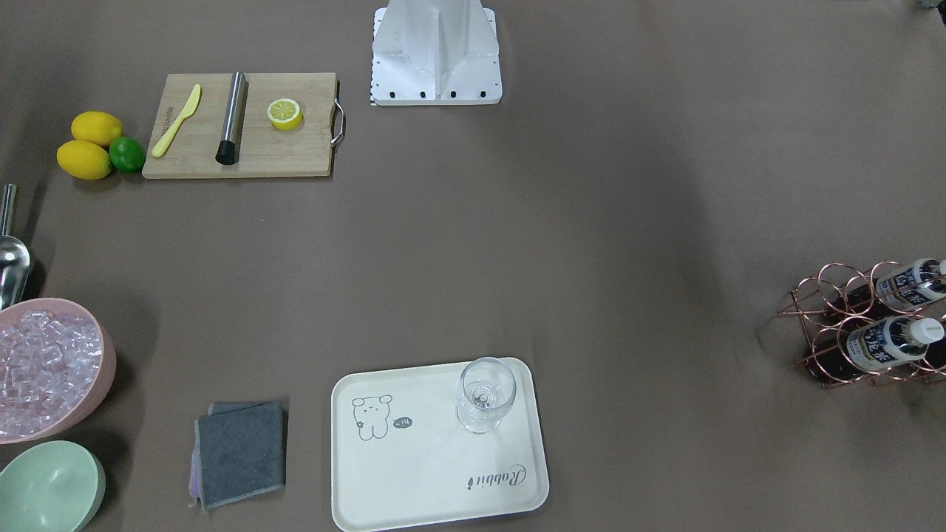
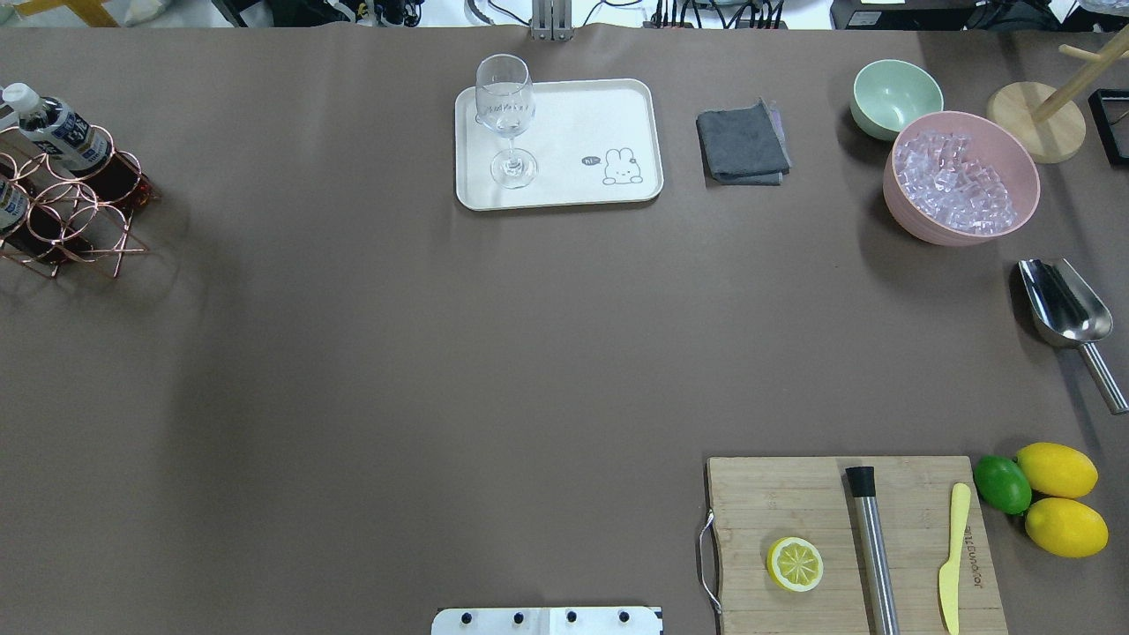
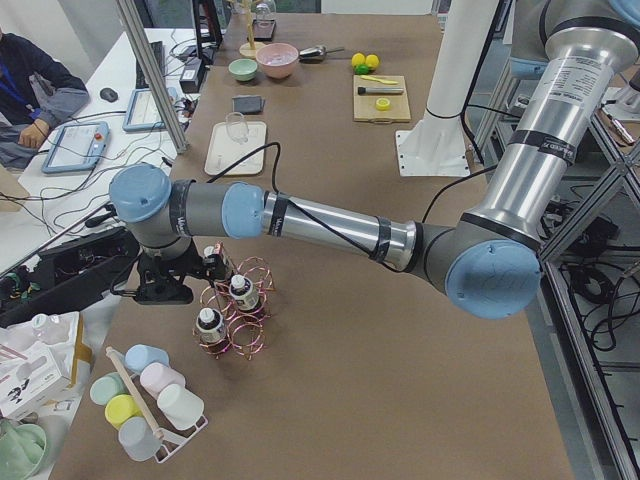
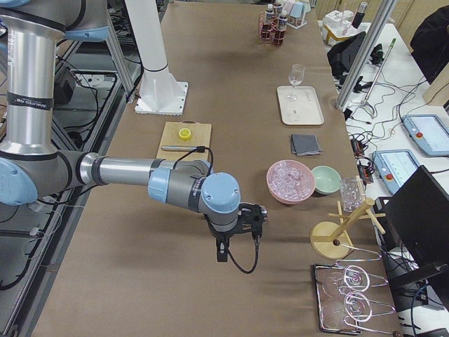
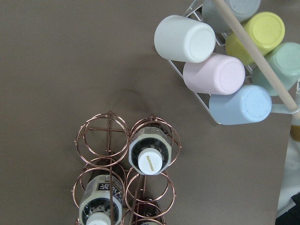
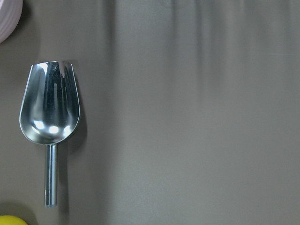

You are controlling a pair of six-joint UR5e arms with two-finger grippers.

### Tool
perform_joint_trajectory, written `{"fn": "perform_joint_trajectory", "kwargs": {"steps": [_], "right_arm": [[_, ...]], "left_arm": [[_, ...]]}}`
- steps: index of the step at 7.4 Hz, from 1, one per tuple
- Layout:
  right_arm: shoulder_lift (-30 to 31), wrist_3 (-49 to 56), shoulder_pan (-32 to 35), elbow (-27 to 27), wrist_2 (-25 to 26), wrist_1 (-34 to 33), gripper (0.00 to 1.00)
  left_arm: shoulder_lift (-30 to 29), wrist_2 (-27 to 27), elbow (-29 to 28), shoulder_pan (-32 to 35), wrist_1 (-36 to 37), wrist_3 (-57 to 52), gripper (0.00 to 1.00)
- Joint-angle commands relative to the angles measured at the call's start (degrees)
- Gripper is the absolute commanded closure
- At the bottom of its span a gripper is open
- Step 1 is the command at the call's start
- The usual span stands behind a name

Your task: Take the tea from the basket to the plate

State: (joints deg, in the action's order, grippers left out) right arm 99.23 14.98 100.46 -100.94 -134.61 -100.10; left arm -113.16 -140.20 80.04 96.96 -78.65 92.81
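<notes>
Brown tabletop (image 1: pixel 517 258), basket (image 5: pixel 127 140) cropped at edge, tea (image 1: pixel 883 345) half-hidden — left gripper (image 3: pixel 163 288), right gripper (image 4: pixel 223 238): left state unclear, right open.

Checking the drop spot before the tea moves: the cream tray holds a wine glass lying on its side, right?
Not quite. The wine glass stands upright on the cream tray, as the overhead exterior view shows.

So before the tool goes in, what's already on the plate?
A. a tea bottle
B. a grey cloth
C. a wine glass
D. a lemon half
C: a wine glass stands upright near one corner of the plate, while the tea sits in the basket.
</notes>
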Motion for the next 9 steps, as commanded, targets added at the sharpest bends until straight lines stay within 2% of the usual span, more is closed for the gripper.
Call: {"fn": "perform_joint_trajectory", "kwargs": {"steps": [1,2,3,5,7,9], "right_arm": [[0.35,-0.04,0.0,-0.13,-0.03,0.08,0.0],[0.26,0.05,0.0,-0.13,-0.03,0.25,0.0],[0.09,0.13,0.0,0.04,0.05,0.25,0.0],[0.09,0.84,0.0,0.31,0.05,0.34,0.0],[0.09,0.84,0.0,0.31,0.05,0.34,0.0],[0.0,0.84,0.0,0.31,0.05,0.34,0.0]], "left_arm": [[-1.53,-0.77,-0.41,-3.86,-1.86,1.41,0.03],[-1.88,-5.56,-0.41,-4.75,-1.51,1.5,0.03],[-1.88,-6.13,-0.67,-5.11,-0.99,1.5,0.03],[-1.88,-6.84,-0.41,-6.51,-0.28,8.6,0.03],[-1.62,-7.98,-0.24,-6.6,1.29,8.44,0.03],[-0.57,-7.72,1.34,-6.69,1.48,8.09,0.15]]}}
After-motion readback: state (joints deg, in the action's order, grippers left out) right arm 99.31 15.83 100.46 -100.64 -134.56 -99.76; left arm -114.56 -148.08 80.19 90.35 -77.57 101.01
